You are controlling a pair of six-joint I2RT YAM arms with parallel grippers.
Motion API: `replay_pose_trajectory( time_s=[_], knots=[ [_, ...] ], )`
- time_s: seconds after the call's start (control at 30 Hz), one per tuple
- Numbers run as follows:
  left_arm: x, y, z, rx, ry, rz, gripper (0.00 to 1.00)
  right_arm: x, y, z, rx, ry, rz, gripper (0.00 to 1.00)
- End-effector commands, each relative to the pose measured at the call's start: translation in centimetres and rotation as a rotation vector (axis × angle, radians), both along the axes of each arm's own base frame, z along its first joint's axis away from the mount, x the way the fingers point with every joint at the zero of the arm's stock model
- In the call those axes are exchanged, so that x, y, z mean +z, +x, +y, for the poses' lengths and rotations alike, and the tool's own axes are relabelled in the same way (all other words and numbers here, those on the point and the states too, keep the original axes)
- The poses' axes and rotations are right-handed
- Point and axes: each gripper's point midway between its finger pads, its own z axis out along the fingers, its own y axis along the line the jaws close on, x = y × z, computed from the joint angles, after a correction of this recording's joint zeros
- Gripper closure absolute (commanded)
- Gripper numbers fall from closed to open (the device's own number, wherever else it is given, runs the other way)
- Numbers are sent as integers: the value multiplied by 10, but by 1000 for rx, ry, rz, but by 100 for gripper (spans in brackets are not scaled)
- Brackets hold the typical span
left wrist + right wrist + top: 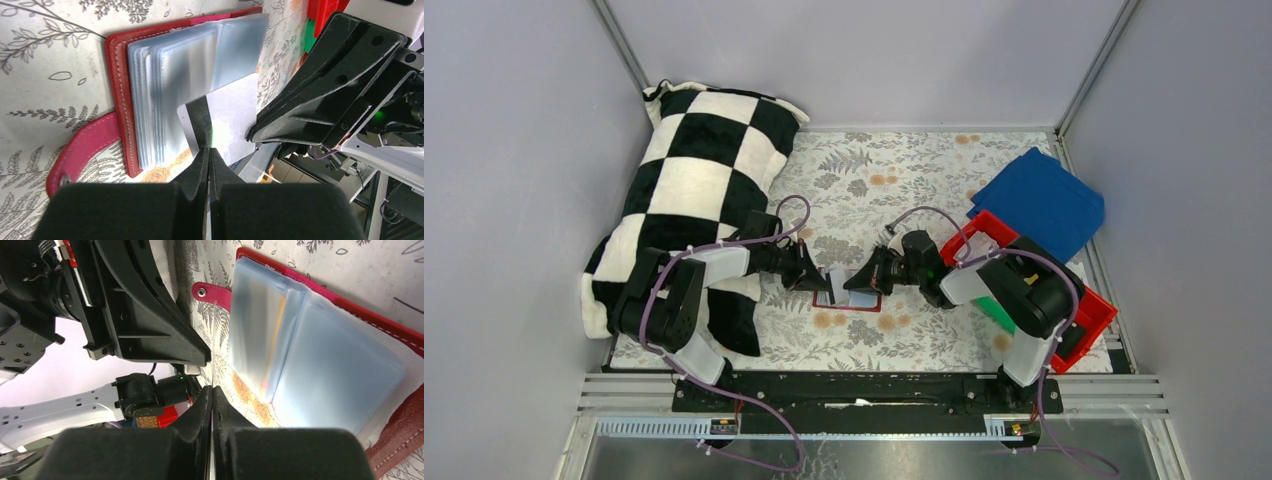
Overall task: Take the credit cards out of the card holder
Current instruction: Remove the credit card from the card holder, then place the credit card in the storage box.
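Note:
The dark-red card holder (852,305) lies open on the floral cloth, its clear sleeves (190,65) fanned out and its snap tab (85,150) pointing away. It also shows in the right wrist view (380,320). A grey credit card (232,115) with a dark stripe is held upright just above the holder and shows edge-on in the right wrist view (213,340). My left gripper (209,150) is shut on one edge of it. My right gripper (212,390) is shut on the opposite edge. The two grippers meet tip to tip over the holder (842,285).
A black-and-white checkered pillow (694,190) lies at the left under my left arm. A red bin (1094,310) and a folded blue cloth are at the right beside my right arm. Metal frame rails border the cloth.

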Motion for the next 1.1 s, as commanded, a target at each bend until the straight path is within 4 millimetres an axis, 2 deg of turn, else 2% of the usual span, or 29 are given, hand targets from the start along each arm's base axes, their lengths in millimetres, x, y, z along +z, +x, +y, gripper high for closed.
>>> replay_pose_trajectory(
  time_s=[0.0, 0.13, 0.2, 0.27, 0.4, 0.47, 0.53, 0.67, 0.77, 0.87, 0.97, 1.07],
  knots=[
    [29, 15, -8, -16, -54, -115, 100, 21, 5, 0, 27, -63, -107, 100],
    [41, 20, -6, -10, -36, -150, 100, 28, 11, -13, 1, -175, -170, 100],
    [53, 24, -5, -8, -21, -189, 95, 29, 12, -25, -20, -255, -177, 100],
    [65, 28, -4, -8, -9, -223, 89, 33, 16, -36, -53, -322, -200, 100],
    [91, 36, -3, -5, -1, -283, 70, 45, 28, -64, -153, -472, -240, 100],
    [100, 40, -1, 2, 15, -309, 61, 50, 30, -88, -227, -577, -229, 100],
    [106, 43, 2, 16, 39, -330, 58, 62, 35, -115, -332, -676, -234, 100],
    [118, 50, 7, 48, 77, -377, 57, 83, 41, -183, -533, -885, -224, 100],
    [124, 54, 10, 67, 98, -404, 57, 86, 42, -239, -663, -1001, -192, 100],
    [128, 56, 11, 75, 104, -421, 58, 87, 41, -283, -749, -1116, -167, 100],
    [127, 55, 11, 71, 102, -421, 57, 94, 42, -310, -793, -1263, -161, 100],
    [124, 55, 12, 71, 106, -414, 57, 92, 50, -318, -777, -1338, -146, 100]
  ],
)
